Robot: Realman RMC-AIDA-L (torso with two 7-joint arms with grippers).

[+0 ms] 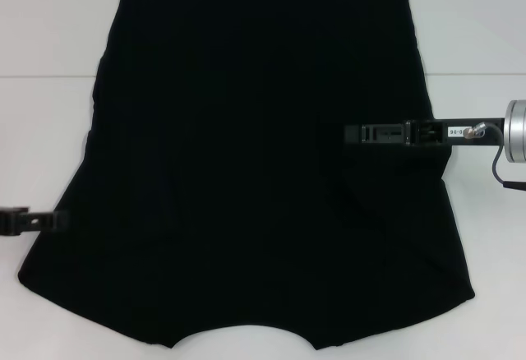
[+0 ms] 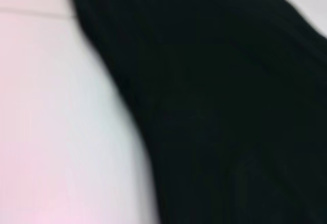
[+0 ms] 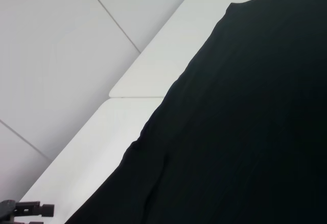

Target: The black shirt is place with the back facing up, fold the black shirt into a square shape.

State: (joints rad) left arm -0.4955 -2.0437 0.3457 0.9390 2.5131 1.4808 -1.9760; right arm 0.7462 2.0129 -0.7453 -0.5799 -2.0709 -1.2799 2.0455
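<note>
The black shirt (image 1: 246, 171) lies flat and spread over the white table (image 1: 49, 130), plain side up, and no lettering shows. Its sides look turned in, with the curved edge nearest me. My right gripper (image 1: 352, 134) reaches in from the right and hovers over the shirt's right part, above a slight fold in the cloth. My left gripper (image 1: 59, 221) is low at the shirt's left edge, by the near left corner. The left wrist view shows only the black shirt (image 2: 225, 111) against the table. In the right wrist view the shirt (image 3: 240, 132) covers the right part of the frame and the left gripper (image 3: 48, 209) is far off.
White table shows on both sides of the shirt and at the back left. A seam between table panels (image 1: 45, 76) runs from left to right under the shirt. In the right wrist view the table's far edge (image 3: 153, 45) and a light tiled floor (image 3: 61, 55) lie beyond it.
</note>
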